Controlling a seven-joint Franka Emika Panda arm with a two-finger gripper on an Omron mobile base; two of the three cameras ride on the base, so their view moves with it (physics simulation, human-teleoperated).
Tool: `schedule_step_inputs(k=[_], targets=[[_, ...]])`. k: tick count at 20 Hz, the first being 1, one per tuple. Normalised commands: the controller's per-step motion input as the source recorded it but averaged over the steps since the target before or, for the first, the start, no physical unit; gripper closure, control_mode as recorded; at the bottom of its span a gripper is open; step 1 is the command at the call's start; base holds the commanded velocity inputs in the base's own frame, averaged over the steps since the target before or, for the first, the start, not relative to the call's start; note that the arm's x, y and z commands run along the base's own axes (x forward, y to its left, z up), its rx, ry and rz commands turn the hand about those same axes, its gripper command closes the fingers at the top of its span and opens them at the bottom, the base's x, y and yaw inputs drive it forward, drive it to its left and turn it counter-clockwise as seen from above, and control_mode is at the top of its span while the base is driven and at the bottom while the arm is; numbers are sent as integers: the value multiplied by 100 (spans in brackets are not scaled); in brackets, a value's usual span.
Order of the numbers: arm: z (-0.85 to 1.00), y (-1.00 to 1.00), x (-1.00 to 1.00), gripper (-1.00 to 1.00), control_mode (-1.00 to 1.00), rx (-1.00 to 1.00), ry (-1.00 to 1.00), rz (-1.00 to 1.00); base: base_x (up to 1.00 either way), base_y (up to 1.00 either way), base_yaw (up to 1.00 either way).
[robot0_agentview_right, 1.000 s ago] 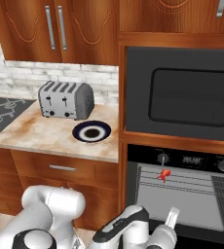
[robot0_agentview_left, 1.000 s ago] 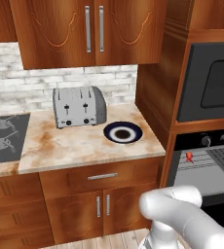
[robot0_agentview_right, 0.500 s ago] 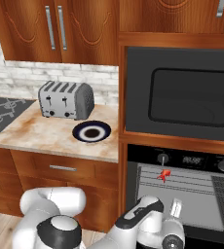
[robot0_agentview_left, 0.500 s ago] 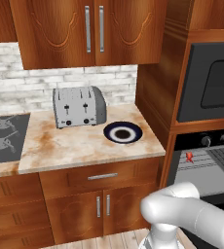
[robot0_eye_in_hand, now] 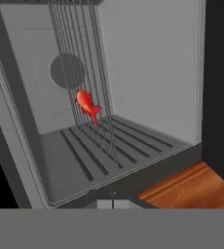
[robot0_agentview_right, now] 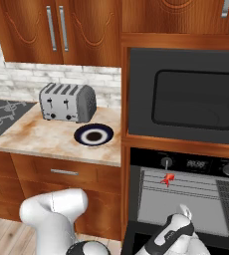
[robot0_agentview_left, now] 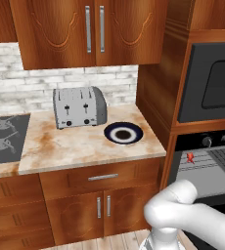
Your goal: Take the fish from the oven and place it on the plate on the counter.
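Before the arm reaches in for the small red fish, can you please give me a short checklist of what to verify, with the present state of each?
1. Oven door open, black built-in oven cavity exposed: ok.
2. Small red-orange fish in sight, lying on the grey wire rack inside the oven: ok.
3. Way from the hand to the fish free of obstacles, as the hand view shows it: ok.
4. Fingers open, ready to take the fish: not ok, they are shut and hold nothing.
5. Round dark navy plate with a white ring bare, ready to receive the fish: ok.
6. Plate sits flat on the beige marbled stone counter, apart from the silver toaster: ok.
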Motion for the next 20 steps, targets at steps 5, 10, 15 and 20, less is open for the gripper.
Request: schedule_step_inputs(k=[5, 10, 15, 20], targets=[[17, -2, 43, -100, -100, 0, 0, 6, 0, 0, 0], [-28, -11, 67, -100, -100, 4, -5, 2, 0, 0, 0], [-31, -1, 46, -100, -100, 15, -24, 3, 0, 0, 0], [-2, -13, 46, -100, -100, 21, -30, 3, 0, 0, 0]])
